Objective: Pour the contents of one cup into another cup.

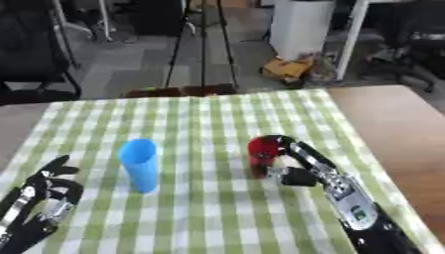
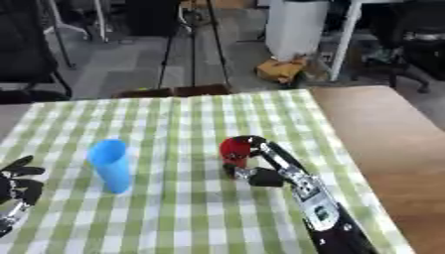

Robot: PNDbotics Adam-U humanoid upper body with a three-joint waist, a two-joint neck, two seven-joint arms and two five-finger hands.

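Observation:
A red cup (image 1: pixel 261 154) stands upright near the middle of the green checked cloth (image 1: pixel 208 119). My right hand (image 1: pixel 295 163) reaches in from the lower right, its fingers curled round the cup's far side and its thumb at the base. A blue cup (image 1: pixel 140 164) stands upright to the left, about two hands' widths from the red one. My left hand (image 1: pixel 43 196) hovers at the lower left with relaxed fingers pointing up, holding nothing. What the cups hold is hidden.
The cloth covers most of a wooden table (image 1: pixel 391 119), bare at the right. Beyond the far edge are a tripod (image 1: pixel 204 44), a white bin (image 1: pixel 300 25) and chairs on a grey floor.

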